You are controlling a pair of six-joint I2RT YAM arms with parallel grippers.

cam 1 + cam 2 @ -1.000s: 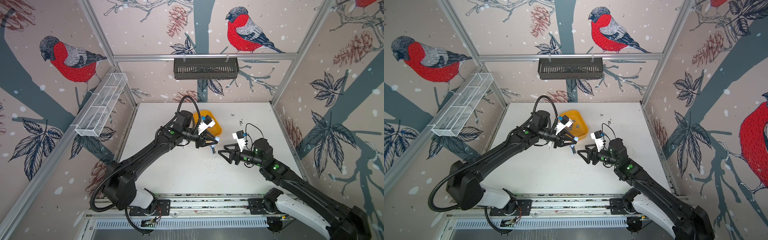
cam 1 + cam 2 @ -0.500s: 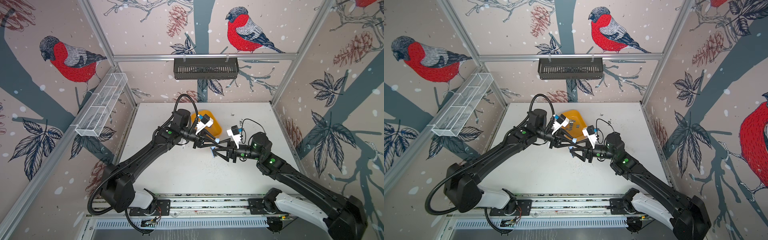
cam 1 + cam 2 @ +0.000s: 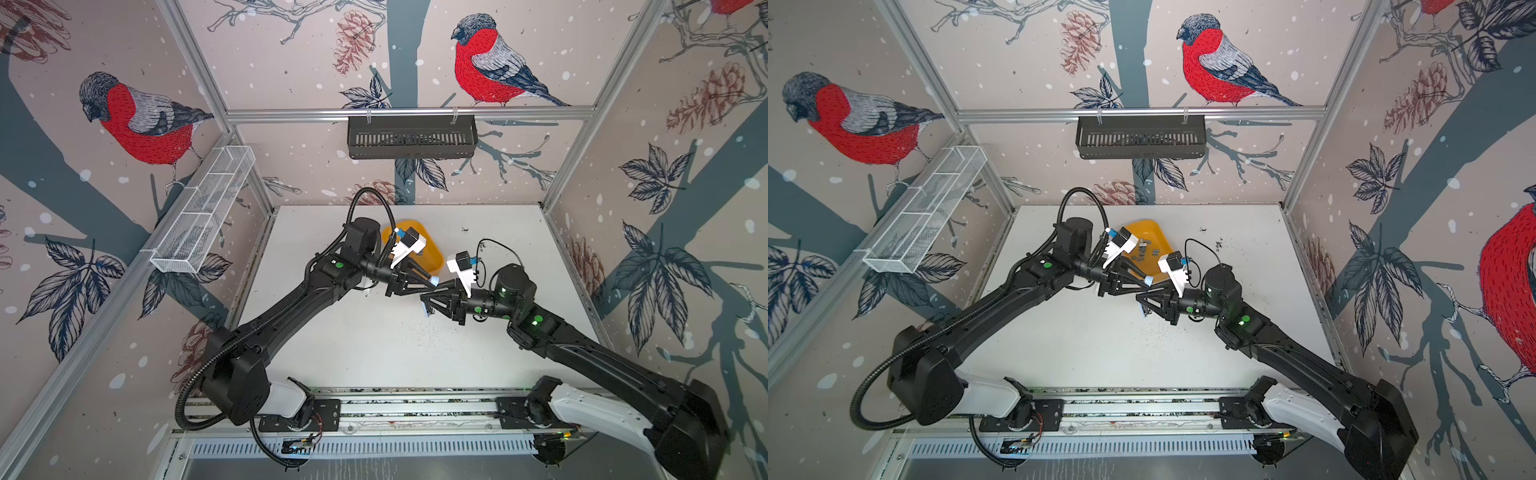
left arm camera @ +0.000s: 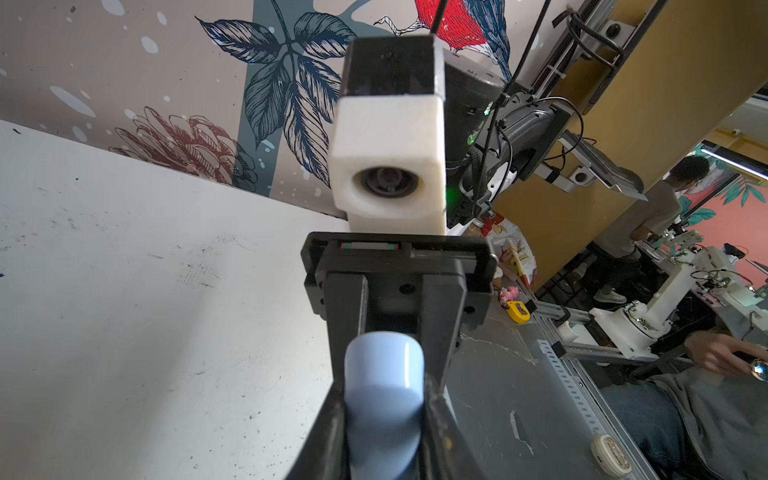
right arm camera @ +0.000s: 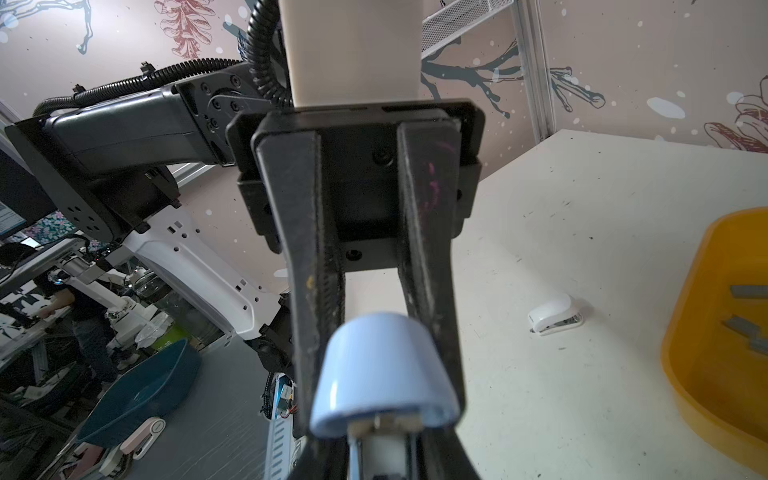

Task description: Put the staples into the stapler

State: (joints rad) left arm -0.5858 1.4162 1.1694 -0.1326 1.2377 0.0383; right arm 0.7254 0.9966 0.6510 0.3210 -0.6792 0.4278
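Note:
A light blue stapler (image 3: 434, 281) hangs above the table's middle, held from both ends. My left gripper (image 3: 430, 283) is shut on one end; the left wrist view shows the stapler (image 4: 384, 365) pinched in that gripper (image 4: 384, 395). My right gripper (image 3: 425, 297) faces it and is shut on the stapler's other end (image 5: 384, 374), at the gripper (image 5: 386, 449). Its white inner part shows there. The staples (image 3: 1144, 250), several grey strips, lie in a yellow tray (image 3: 1142, 230) behind the grippers, also in the right wrist view as staples (image 5: 746, 291).
A small white stapler (image 5: 555, 320) lies on the white table (image 3: 374, 353), left of the yellow tray (image 5: 685, 332). A black basket (image 3: 411, 135) hangs on the back wall. On the left wall is a white wire basket (image 3: 203, 220).
My right gripper has moved left to the blue stapler, which my left gripper holds, and closed on it. The left arm has shifted slightly.

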